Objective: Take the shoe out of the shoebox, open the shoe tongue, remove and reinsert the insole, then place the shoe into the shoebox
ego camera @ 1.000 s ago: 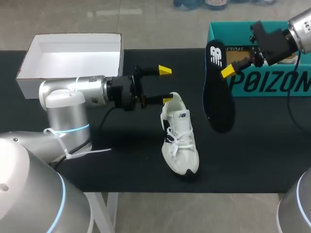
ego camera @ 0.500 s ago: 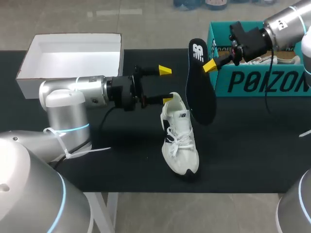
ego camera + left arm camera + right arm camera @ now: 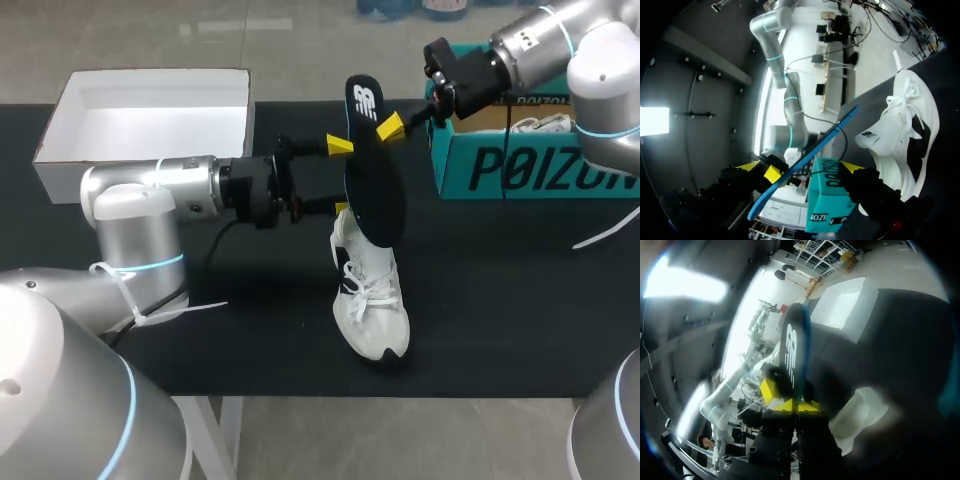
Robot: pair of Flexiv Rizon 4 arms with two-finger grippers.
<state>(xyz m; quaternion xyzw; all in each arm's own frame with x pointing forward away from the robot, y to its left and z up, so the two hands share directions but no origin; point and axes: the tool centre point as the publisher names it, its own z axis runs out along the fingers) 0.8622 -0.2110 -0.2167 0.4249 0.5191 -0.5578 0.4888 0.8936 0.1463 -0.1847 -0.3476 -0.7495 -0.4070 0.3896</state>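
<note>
Right gripper (image 3: 389, 128) pinches the flat black insole (image 3: 374, 195) above the white lace-up sneaker (image 3: 369, 300); left gripper (image 3: 340, 177) stands open at its heel.

A robotics laboratory or test station is indicated. Two silver jointed machine arms, the left arm (image 3: 150, 195) and the right arm (image 3: 545, 35), are installed at opposite sides of one worktop (image 3: 250, 340), which is covered in plain black matting. A black cable (image 3: 218, 243) is seen hanging exposed from the left arm, and a white tie (image 3: 190, 313) is fastened round its base. An open white box (image 3: 60, 120) and a teal shoebox (image 3: 540, 165) are set along the far edge.
</note>
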